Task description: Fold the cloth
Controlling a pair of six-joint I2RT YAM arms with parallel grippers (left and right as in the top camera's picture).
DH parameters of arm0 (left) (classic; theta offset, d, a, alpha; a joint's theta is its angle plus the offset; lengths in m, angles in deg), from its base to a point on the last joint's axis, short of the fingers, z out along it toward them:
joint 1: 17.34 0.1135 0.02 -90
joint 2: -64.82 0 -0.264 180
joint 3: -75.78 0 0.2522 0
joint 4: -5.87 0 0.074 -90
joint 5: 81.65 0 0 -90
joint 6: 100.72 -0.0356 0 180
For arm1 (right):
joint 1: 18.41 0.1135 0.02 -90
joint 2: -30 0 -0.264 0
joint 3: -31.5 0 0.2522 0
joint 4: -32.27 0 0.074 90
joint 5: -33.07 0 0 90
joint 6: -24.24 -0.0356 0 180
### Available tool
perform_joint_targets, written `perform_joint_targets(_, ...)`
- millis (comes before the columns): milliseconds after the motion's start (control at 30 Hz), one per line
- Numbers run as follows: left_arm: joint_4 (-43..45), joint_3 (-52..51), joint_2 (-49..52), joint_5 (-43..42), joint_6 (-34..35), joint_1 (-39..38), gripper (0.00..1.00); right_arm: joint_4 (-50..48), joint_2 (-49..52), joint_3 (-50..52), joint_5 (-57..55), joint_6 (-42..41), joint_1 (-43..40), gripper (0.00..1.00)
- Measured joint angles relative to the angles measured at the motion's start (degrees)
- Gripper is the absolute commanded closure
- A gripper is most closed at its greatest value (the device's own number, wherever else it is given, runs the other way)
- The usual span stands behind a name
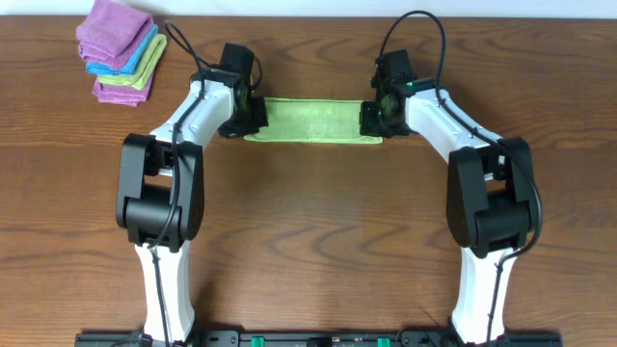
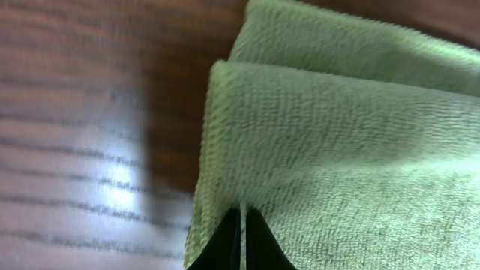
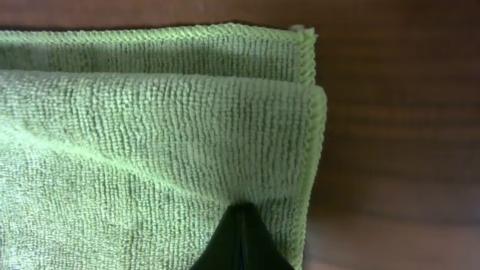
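The lime-green cloth (image 1: 310, 120) lies on the wooden table as a long folded strip between my two arms. My left gripper (image 1: 249, 118) is at its left end and my right gripper (image 1: 374, 118) at its right end. In the left wrist view the black fingertips (image 2: 243, 238) are shut with a thin edge of the cloth (image 2: 352, 150) pinched between them. In the right wrist view the fingertips (image 3: 241, 240) are shut on the cloth (image 3: 150, 135) near its right hem. Two layers of cloth show, the upper one set back from the far edge.
A stack of folded purple, blue and green cloths (image 1: 120, 50) sits at the table's far left corner. Bare wooden table (image 1: 308, 241) lies in front of the cloth, between the arm bases.
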Motion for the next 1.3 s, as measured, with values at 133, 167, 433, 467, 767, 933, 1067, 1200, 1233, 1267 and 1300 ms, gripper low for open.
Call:
perform_joint_targets(133, -3.5, 0.0, 0.0, 0.0, 0.0, 0.0, 0.94, 6.8, 0.0, -1.0, 0.8, 0.0, 0.0, 0.99)
perform_joint_targets(167, -4.4, 0.0, 0.0, 0.0, 0.0, 0.0, 0.94, 7.3, 0.0, -1.0, 0.9, 0.0, 0.0, 0.99)
perform_joint_targets(433, -3.5, 0.0, 0.0, -0.5, 0.1, 0.0, 0.94, 8.2, 0.0, -1.1, 1.2, 0.0, 0.1, 0.99)
perform_joint_targets(467, -3.1, 0.0, 0.0, -0.5, 0.1, 0.0, 0.94, 8.2, 0.0, -1.1, 1.2, 0.0, 0.1, 0.99)
perform_joint_targets(767, -1.7, 0.2, -2.7, -0.7, 0.0, -0.1, 0.94, 8.2, 0.0, -1.1, 1.4, 0.0, 0.1, 0.99)
perform_joint_targets(933, 0.8, 1.0, -3.8, -0.7, 0.0, -0.6, 0.94, 8.0, 0.0, -1.1, 1.5, 0.0, 0.1, 0.99)
perform_joint_targets(1067, 1.8, 1.0, -3.8, -0.7, 0.0, -1.0, 0.94, 8.0, 0.0, -1.1, 1.6, 0.0, 0.1, 0.99)
perform_joint_targets(1200, 1.8, 1.0, -3.1, -0.6, 0.0, -1.0, 0.94, 8.0, 0.0, -1.1, 1.7, 0.0, 0.1, 0.99)
perform_joint_targets(1233, 1.8, 1.0, -2.8, -0.5, 0.0, -1.0, 0.94, 8.0, 0.0, -1.1, 1.7, 0.0, 0.1, 0.99)
perform_joint_targets(1267, 1.8, 1.0, -2.5, -0.4, 0.0, -1.0, 0.94, 8.0, 0.0, -1.1, 1.7, 0.0, 0.1, 0.99)
perform_joint_targets(1300, 1.7, 1.0, -2.1, -0.2, 0.0, -1.0, 0.94, 8.0, 0.0, -1.1, 1.7, 0.0, 0.1, 0.99)
